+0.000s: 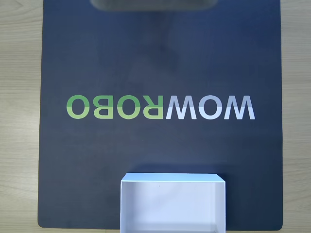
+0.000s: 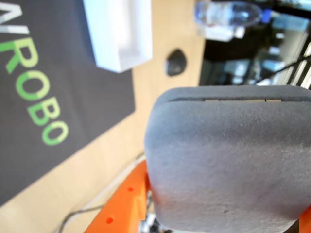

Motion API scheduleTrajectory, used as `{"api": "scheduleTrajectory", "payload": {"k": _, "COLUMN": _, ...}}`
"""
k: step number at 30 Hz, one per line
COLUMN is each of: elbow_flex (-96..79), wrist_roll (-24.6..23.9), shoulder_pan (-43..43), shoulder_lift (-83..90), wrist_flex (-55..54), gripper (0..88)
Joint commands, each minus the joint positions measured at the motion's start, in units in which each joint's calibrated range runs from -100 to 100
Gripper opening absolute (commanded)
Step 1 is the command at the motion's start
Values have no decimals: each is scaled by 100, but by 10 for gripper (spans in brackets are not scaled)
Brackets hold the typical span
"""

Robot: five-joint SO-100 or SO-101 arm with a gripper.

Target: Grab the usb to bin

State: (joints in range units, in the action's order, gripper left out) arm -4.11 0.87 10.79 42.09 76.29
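Observation:
In the wrist view the usb (image 2: pixel 223 160), a matte grey block with rounded corners, looms very close and fills the lower right. It is raised well above the table. Orange parts of my gripper (image 2: pixel 146 219) show just under its lower left edge, shut on it; the fingertips are hidden behind the block. The bin (image 2: pixel 121 34), a white shallow box, sits on the dark mat at the top left of that view, far from the block. In the fixed view the bin (image 1: pixel 127 204) stands at the mat's bottom edge, with nothing inside.
A dark mat (image 1: pixel 97 160) with WOWROBO lettering covers the wooden table (image 1: pixel 19 97). A blurred grey rounded shape (image 1: pixel 153 4) hangs at the fixed view's top edge. A small dark round object (image 2: pixel 176 62) lies on the wood beyond the bin, and a water bottle (image 2: pixel 228 14) stands behind it.

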Motion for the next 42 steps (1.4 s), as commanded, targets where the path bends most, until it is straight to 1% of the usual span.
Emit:
{"api": "scheduleTrajectory", "payload": {"k": 1, "elbow_flex": -4, "wrist_roll": -18, "shoulder_pan": -296, "shoulder_lift": 161, "wrist_flex": 14, "gripper": 140}}
{"api": "scheduleTrajectory", "payload": {"k": 4, "elbow_flex": 32, "wrist_roll": -23, "shoulder_pan": -414, "shoulder_lift": 51, "wrist_flex": -74, "gripper": 140}}
{"api": "scheduleTrajectory", "payload": {"k": 7, "elbow_flex": 140, "wrist_roll": -18, "shoulder_pan": -523, "shoulder_lift": -415, "wrist_flex": -301, "gripper": 140}}
{"api": "scheduleTrajectory", "payload": {"k": 14, "elbow_flex": 727, "wrist_roll": -2, "shoulder_pan": -464, "shoulder_lift": -2221, "wrist_flex": -1296, "gripper": 140}}
{"api": "scheduleTrajectory", "payload": {"k": 19, "elbow_flex": 1486, "wrist_roll": 8, "shoulder_pan": -456, "shoulder_lift": -3560, "wrist_flex": -1828, "gripper": 140}}
{"api": "scheduleTrajectory", "payload": {"k": 27, "elbow_flex": 2742, "wrist_roll": 8, "shoulder_pan": -431, "shoulder_lift": -5714, "wrist_flex": -2239, "gripper": 134}}
{"api": "scheduleTrajectory", "payload": {"k": 33, "elbow_flex": 3455, "wrist_roll": 8, "shoulder_pan": -229, "shoulder_lift": -6994, "wrist_flex": -2247, "gripper": 139}}
{"api": "scheduleTrajectory", "payload": {"k": 42, "elbow_flex": 4765, "wrist_roll": 13, "shoulder_pan": -85, "shoulder_lift": -8317, "wrist_flex": -2239, "gripper": 134}}
